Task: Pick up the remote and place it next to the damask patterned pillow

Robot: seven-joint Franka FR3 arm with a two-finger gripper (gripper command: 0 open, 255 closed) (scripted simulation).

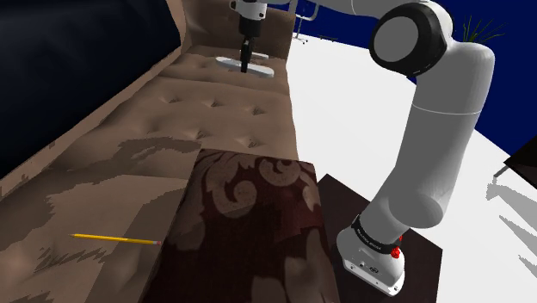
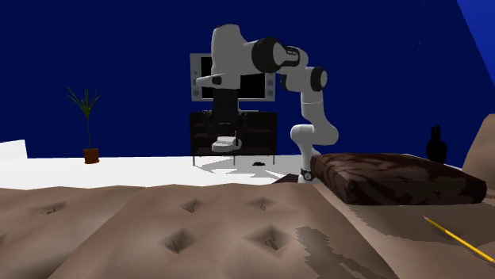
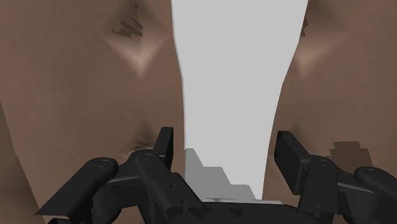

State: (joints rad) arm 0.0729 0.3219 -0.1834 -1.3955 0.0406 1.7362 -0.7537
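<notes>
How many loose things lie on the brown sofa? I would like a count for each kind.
remote: 1
patterned pillow: 1
yellow pencil: 1
Total: 3

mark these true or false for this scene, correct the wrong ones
1. The fingers stand apart, one on each side of the remote. True.
2. The remote lies right beside the damask pillow. False: it is at the far end of the sofa in the shoulder view, with a stretch of tufted seat between it and the pillow.
3. A yellow pencil lies on the sofa close to the pillow. True.
4. The pillow is plain white. False: it is dark maroon with a pale damask pattern.
5. The fingers are clamped on the pencil. False: they are over the remote, far from the pencil.
</notes>
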